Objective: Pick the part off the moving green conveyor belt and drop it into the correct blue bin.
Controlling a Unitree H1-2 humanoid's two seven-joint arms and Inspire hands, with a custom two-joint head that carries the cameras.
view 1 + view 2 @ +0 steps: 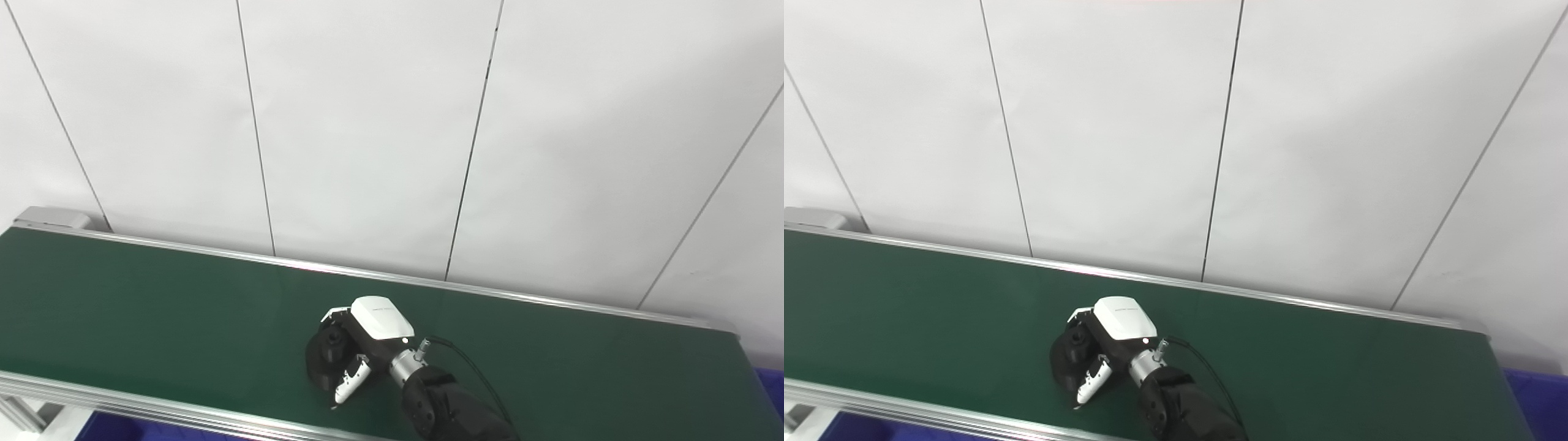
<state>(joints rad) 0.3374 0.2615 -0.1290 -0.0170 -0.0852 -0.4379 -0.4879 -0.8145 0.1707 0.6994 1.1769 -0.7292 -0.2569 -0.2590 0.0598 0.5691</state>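
Observation:
A black round part (326,360) lies on the green conveyor belt (153,318), near its front edge; it also shows in the right eye view (1067,361). My right hand (367,337), with a white back and white fingers, reaches in from the bottom and is closed around the part, fingers on its far side and thumb (350,381) on its near side. The part still rests on the belt. My left hand is not in view.
The belt has silver rails along its front (122,404) and back (367,274). Blue bin edges show below the belt's front left (110,427) and past its right end (1540,392). A white panelled wall (367,122) stands behind.

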